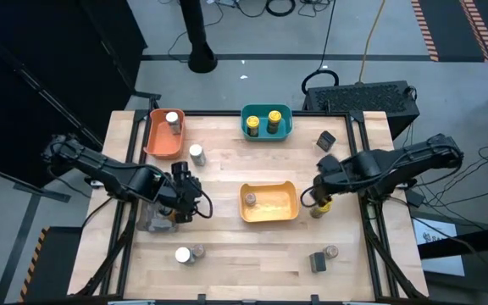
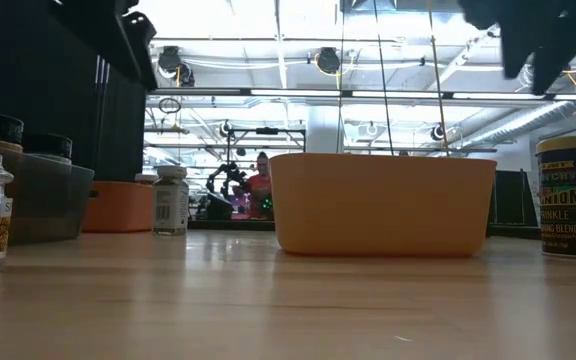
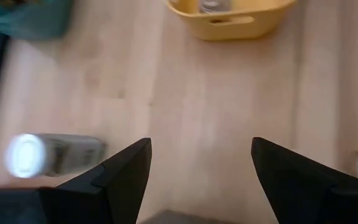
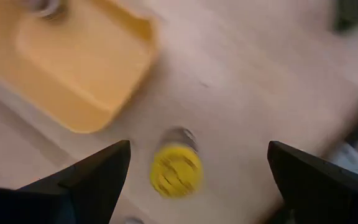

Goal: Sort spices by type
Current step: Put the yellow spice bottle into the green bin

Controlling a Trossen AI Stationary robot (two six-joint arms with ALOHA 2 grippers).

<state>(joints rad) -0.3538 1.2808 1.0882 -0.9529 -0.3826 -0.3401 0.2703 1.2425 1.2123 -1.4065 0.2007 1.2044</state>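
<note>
The spices are small jars spread over the wooden table. Two yellow-lidded jars point(image 1: 265, 121) stand in the teal bin, a white-lidded one point(image 1: 173, 119) in the orange bin, and one point(image 1: 250, 199) in the yellow bin point(image 1: 274, 213). My right gripper point(image 4: 197, 149) hangs open, pointing down, over a yellow-lidded jar point(image 4: 176, 171) that stands on the table right of the yellow bin. My left gripper point(image 3: 201, 149) is open over bare wood left of the yellow bin, with a white-lidded jar point(image 3: 27, 155) off to its side.
A grey bin point(image 1: 152, 222) sits under my left arm. Loose jars stand near the front edge point(image 1: 190, 254) and at front right point(image 1: 324, 258). A dark jar point(image 1: 325, 140) lies at the far right. A person shows in the room beyond the table.
</note>
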